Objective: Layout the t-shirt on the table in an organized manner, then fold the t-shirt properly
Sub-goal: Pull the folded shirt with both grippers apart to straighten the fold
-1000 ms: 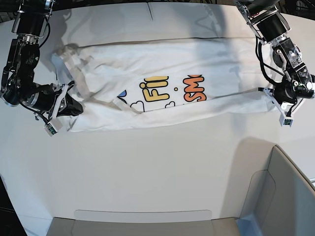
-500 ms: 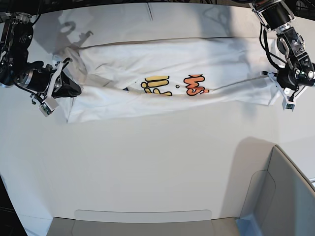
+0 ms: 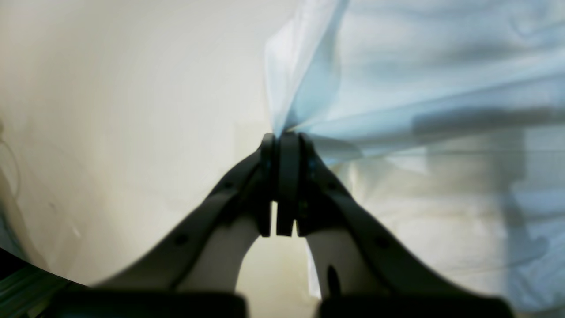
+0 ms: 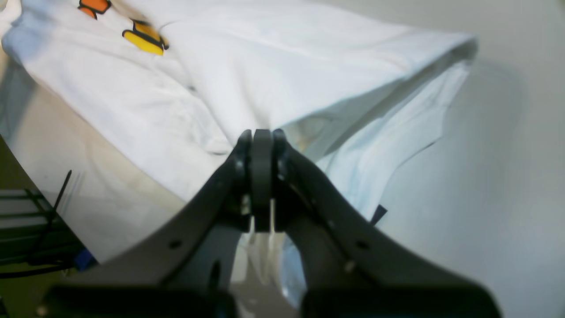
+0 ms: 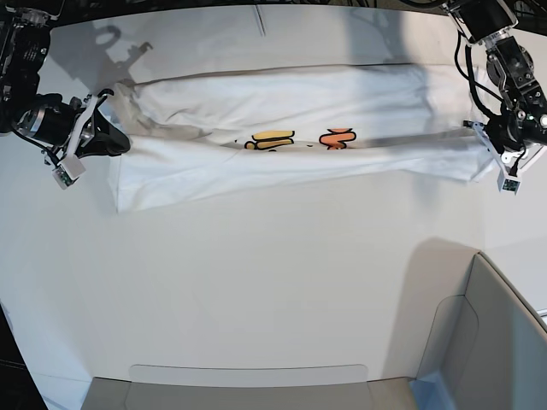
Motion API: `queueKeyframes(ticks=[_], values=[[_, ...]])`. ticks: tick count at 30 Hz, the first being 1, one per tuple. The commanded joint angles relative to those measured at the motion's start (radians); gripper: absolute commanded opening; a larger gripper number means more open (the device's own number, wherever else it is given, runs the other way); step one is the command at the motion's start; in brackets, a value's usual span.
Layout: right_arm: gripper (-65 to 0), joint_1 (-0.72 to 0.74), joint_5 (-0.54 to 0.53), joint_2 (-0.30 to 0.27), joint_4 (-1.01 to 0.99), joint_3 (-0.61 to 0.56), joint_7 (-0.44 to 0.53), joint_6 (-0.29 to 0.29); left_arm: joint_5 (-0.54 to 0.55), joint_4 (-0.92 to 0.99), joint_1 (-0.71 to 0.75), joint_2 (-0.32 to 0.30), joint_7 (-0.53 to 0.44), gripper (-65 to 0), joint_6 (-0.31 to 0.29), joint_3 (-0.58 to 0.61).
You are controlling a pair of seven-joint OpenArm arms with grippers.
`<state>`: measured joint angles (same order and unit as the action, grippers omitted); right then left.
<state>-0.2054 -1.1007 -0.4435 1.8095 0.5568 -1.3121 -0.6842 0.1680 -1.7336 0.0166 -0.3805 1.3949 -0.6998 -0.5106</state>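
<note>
We have the table point(image 5: 273, 282), a broad, smooth white top with a curved far edge, carrying the t-shirt point(image 5: 282, 162) across its far half. The shirt lies as a long band from one arm to the other, and we judge it is being carried over lengthwise: the near layer hangs from both grips, so only the tops of the yellow lettering point(image 5: 269, 138) and orange lettering point(image 5: 336, 137) peep above the crease. Holding both ends at once keeps the thin cloth taut enough to fold along a straight line instead of bunching.

The fabric is soft white knit, limp, with shallow wrinkles running along its length; in the left wrist view the light passes through a single layer, so it is thin.

At the near right corner stands a grey-white bin wall point(image 5: 504, 342), smooth and hard, well apart from the shirt.

Our left gripper point(image 5: 498, 162) has its dark jaws pressed together on a pinch of the shirt's edge, the cloth fanning out from the tips. Our right gripper point(image 5: 107, 141) is likewise clamped onto the t-shirt at the opposite end, beside a small black neck tag point(image 4: 378, 214)
</note>
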Motion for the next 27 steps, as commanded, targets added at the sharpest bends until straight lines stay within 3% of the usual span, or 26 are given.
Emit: queueKeyframes(ticks=[1,12,23,27], values=[[-65.0,0.001,-0.025,-0.019,0.017,0.01,0.019,-0.014,-0.005,-0.012,-0.007,-0.022,0.001,-65.0,0.002,-0.003],[-65.0,-0.101,-0.088,-0.019,0.017,0.085,0.018,-0.014,-0.005,-0.012,0.056,-0.039,0.001,-65.0,0.002,-0.003],[-65.0,-0.161,-0.081,-0.015,0.011,0.079,0.018,-0.014,-0.005,-0.012,0.139,-0.038,0.001,-65.0,0.002,-0.001],[-65.0,-0.168,-0.031,-0.015,0.013,0.079,0.018,-0.014,-0.005,-0.012,0.141,-0.038,0.001,-65.0,0.002,-0.004]])
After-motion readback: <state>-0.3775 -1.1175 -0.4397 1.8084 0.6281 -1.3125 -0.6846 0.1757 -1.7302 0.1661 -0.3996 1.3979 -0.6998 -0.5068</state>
